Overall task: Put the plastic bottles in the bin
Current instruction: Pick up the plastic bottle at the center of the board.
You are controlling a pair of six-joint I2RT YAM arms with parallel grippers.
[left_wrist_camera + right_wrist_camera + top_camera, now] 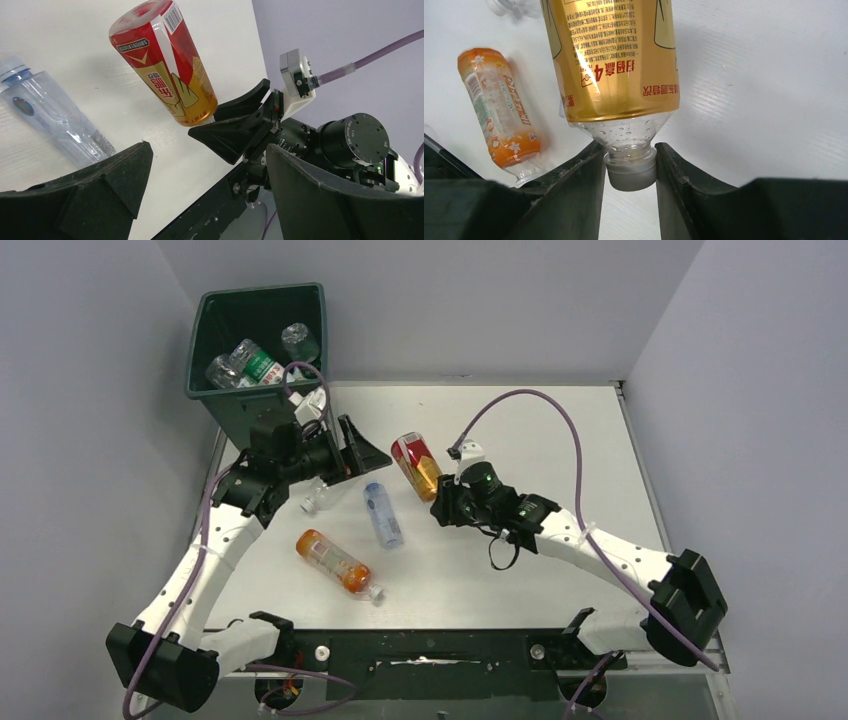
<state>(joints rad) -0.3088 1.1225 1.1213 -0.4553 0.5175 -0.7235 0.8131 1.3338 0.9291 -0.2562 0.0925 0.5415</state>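
Note:
My right gripper (447, 502) (630, 175) is shut on the grey cap (630, 172) of a red-and-gold labelled bottle (416, 465) (614, 65) (165, 65) near the table's middle. The left gripper (350, 452) (210, 175) stands open and holds nothing, just left of that bottle and in front of the dark green bin (235, 415). A few clear bottles (255, 365) lie inside the bin. On the table lie a clear bottle with a blue cap (383, 513) (50, 120), an orange bottle (335, 560) (499, 110) and another clear bottle (320, 498) under the left arm.
The bin stands at the table's far left corner against grey walls. The right arm's wrist and purple cable (370, 55) show close in front of the left gripper. The black mounting rail (430, 650) runs along the near edge.

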